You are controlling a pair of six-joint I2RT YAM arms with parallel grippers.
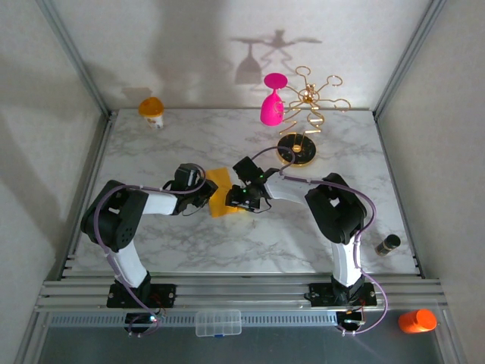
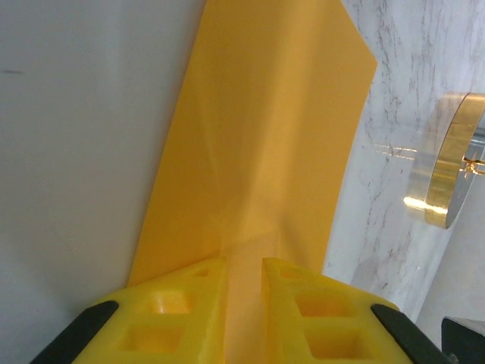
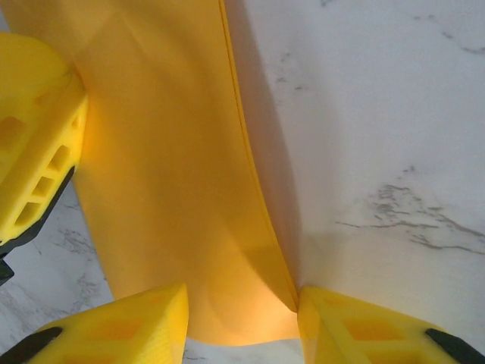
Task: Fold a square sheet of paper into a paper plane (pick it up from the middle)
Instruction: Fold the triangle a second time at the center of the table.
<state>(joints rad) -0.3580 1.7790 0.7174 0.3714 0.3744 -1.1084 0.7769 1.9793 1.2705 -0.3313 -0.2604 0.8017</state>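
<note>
one fold started, no paper plane yet

we see the square sheet of paper (image 1: 219,191) held over mid table (image 1: 227,136), doubled along one edge. left gripper (image 2: 244,303) is closing on it. right gripper (image 3: 242,326) has fingers apart, astride its lower edge. we judge nose and wing creases remain.

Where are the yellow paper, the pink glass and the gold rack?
yellow paper (image 1: 220,191), top view, its bare middle.
pink glass (image 1: 271,110), top view, its bowl.
gold rack (image 1: 296,149), top view, its round base.
</note>
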